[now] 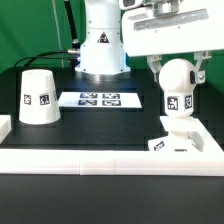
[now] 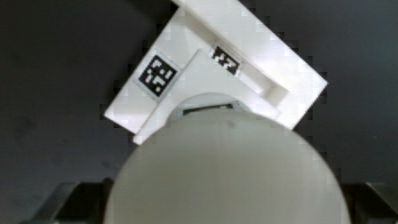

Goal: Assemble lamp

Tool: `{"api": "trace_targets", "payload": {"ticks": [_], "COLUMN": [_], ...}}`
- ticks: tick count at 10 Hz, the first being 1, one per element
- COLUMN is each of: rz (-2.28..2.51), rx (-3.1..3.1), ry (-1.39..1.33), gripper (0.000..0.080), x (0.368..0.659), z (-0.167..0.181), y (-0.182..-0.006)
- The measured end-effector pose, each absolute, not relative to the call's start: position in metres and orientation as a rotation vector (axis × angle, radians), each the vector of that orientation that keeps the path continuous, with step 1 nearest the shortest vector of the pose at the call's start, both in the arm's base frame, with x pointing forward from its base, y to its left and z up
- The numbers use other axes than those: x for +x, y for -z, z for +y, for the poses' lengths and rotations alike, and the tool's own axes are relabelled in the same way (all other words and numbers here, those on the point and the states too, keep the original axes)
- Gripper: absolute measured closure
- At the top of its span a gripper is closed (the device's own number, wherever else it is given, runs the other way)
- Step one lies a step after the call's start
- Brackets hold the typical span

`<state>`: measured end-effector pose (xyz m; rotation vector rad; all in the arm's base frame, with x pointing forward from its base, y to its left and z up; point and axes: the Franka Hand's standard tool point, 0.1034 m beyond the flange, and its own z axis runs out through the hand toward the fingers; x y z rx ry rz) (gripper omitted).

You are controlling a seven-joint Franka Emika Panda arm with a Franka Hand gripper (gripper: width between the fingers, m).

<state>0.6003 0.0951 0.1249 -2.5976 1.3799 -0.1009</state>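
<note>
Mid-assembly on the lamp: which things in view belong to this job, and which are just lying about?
Job:
- bulb, gripped between the jaws, directly over the base
- shade, standing apart on the exterior view's left

Not the job:
- marker board, flat on the table
- white raised border along the table's front

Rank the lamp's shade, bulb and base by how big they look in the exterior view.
1. shade, the largest.
2-3. bulb and base: they look about alike in size, so I won't rank them.
</note>
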Motion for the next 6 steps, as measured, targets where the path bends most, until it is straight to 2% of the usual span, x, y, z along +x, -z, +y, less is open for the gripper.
{"api": "trace_targets", "payload": {"ticks": [4, 6], "rz": [1.255, 1.099], "rx": [-2.67, -2.745], "ry": [0.071, 0.084], "gripper": [0.0219, 0.0113], "x": [0.6057, 0.6057], "z": [0.091, 0.0945], "y": [-0.1256, -0.1229]}}
